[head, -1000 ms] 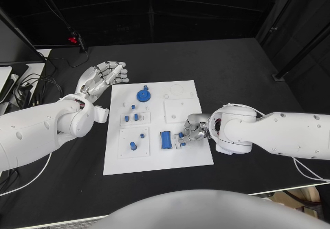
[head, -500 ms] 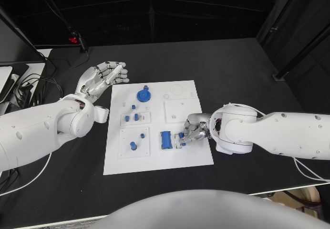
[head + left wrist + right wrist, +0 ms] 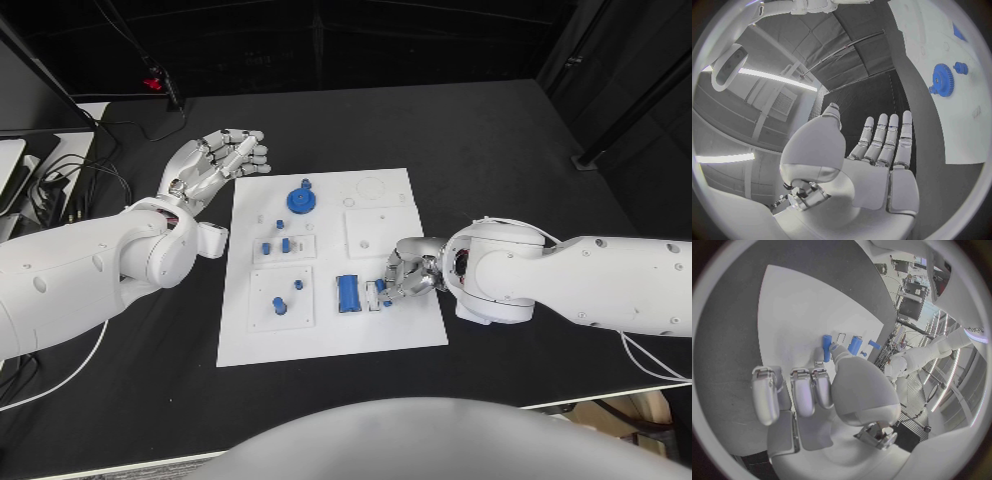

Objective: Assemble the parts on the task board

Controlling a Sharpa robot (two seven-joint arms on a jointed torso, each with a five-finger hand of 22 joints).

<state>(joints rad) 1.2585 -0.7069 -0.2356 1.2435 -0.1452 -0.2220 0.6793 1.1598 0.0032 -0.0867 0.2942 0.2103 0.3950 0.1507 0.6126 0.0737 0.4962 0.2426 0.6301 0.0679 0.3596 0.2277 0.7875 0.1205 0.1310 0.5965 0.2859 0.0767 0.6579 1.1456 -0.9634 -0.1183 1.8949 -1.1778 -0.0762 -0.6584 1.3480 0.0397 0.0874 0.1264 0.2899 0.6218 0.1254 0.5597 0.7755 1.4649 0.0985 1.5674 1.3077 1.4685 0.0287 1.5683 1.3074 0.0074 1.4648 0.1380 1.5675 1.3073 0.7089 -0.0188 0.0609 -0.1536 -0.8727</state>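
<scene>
Lying flat mid-worktop [image 3: 476,140], the white task board [image 3: 332,335] is a tall rectangle with raised square plates on it and small blue parts scattered across. Blue gear [image 3: 302,199] sits near the far end with a small blue knob just beyond it; in the left wrist view the gear [image 3: 942,79] shows toothed edges. Tiny blue pegs [image 3: 284,245] stand on the left middle plate, more on the plate nearer the robot. A blue block [image 3: 348,293], oblong and upright-looking, stands on the board near its right-of-centre part. Right robot hand [image 3: 407,274] is over the board's right edge, just beside the block, fingers curled down around small blue pieces; whether it actually grips one, cannot tell. Right wrist view shows the thumb tip touching a blue bar [image 3: 826,348]. Left robot hand [image 3: 216,160] is off the board by its far left corner, fingers straight and apart, holding nothing.
</scene>
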